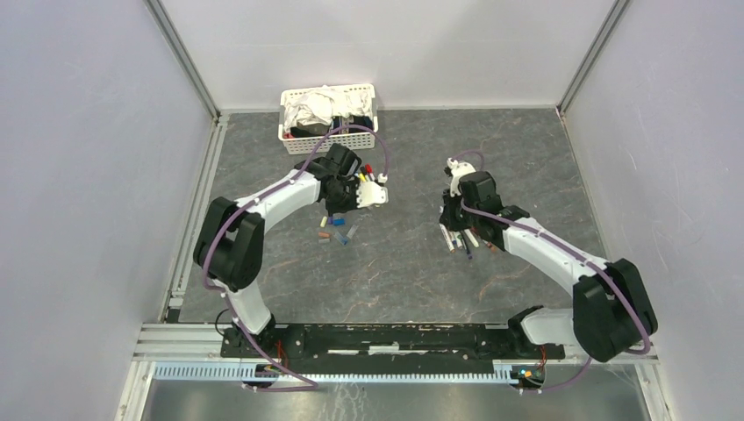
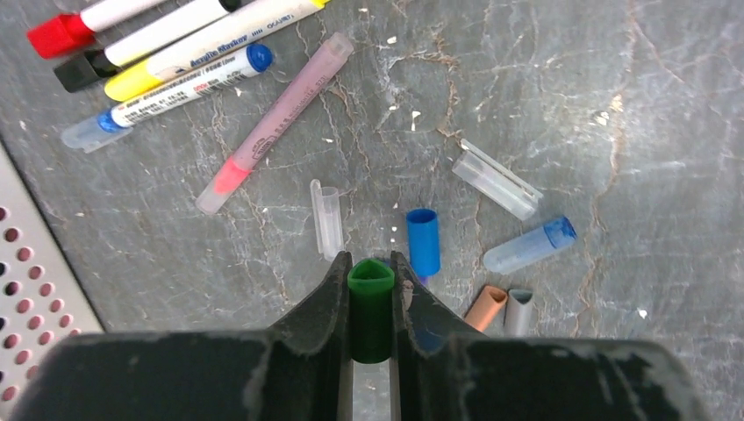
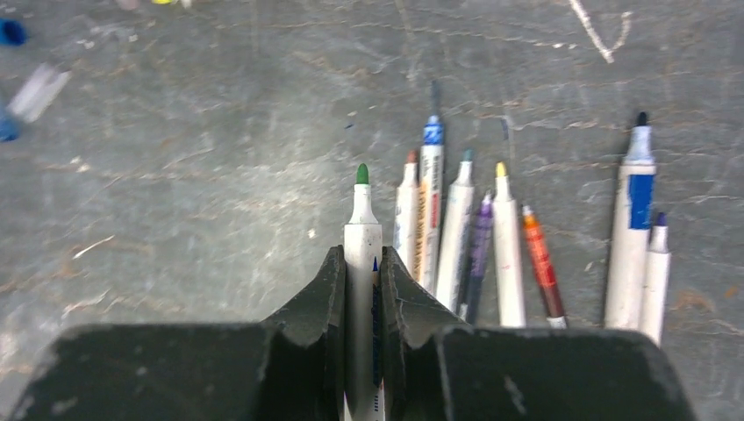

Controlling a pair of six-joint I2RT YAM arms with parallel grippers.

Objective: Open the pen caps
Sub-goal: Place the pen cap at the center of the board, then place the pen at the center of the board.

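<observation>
My left gripper is shut on a green pen cap, held just above the table. Loose pen caps lie in front of it: blue, clear, orange and grey. Several capped pens lie at the upper left, among them a pink one. My right gripper is shut on a white pen whose green tip is bare. To its right, several uncapped pens lie in a row. In the top view the left gripper and right gripper are well apart.
A white slotted basket of cloths stands at the back, behind the left arm. The basket's perforated side runs along the left of the left wrist view. Two more uncapped pens lie at the far right of the row.
</observation>
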